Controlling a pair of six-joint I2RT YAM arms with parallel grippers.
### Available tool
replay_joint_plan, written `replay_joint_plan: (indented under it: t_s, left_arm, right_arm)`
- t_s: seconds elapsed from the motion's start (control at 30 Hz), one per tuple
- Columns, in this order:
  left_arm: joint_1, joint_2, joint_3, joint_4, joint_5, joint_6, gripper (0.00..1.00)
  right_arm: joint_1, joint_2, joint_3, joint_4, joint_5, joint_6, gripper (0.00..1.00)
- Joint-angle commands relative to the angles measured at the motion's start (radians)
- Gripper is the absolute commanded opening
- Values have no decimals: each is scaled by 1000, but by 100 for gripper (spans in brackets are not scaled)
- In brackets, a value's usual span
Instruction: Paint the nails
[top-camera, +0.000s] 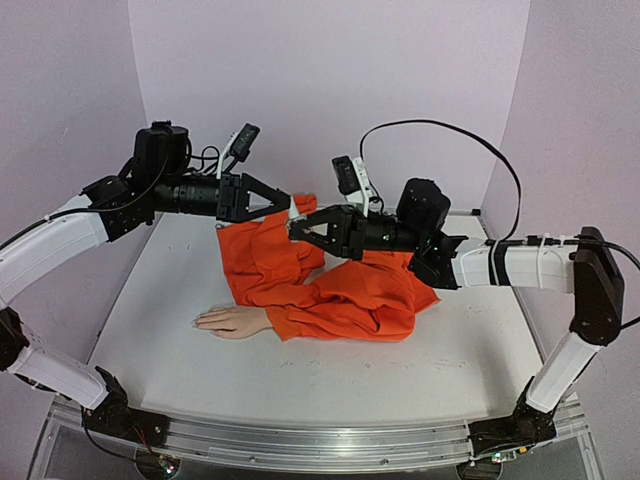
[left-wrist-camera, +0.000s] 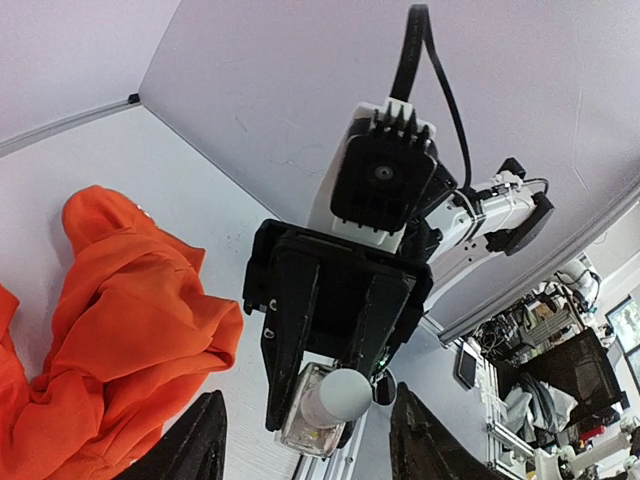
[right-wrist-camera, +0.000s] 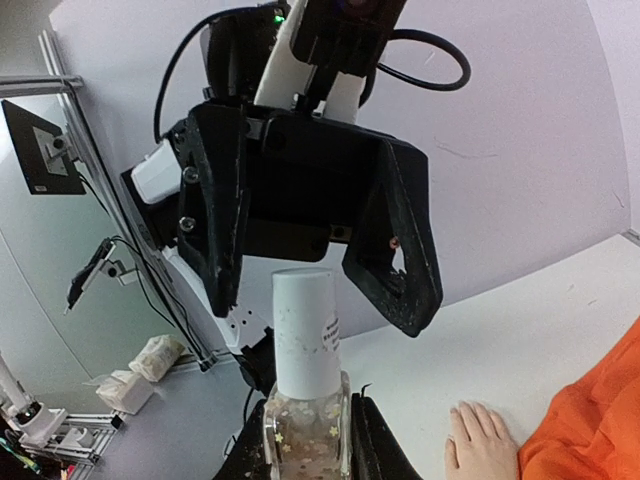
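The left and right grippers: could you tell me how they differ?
The right gripper is shut on the glass bottle; the left gripper is open and empty. The right grips the bottle's body; the left flanks its white cap without touching. Both face each other.

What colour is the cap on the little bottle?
White; the cap shows best in the right wrist view.
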Motion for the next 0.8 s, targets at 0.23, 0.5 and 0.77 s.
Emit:
replay_joint_plan:
  t_s: [0.23,0.5,0.77]
  left_arm:
    - [-25,51,60,143,142,-5,46]
    - [-38,70,89,143,137,-7,37]
    - [-38,48,81,146,102,-4,41]
  right_arm:
    - [6,-14,29,223,-56,128,0]
    - [5,-2,23,222,-70,124,0]
    - [6,-3,11,222,-62,115,0]
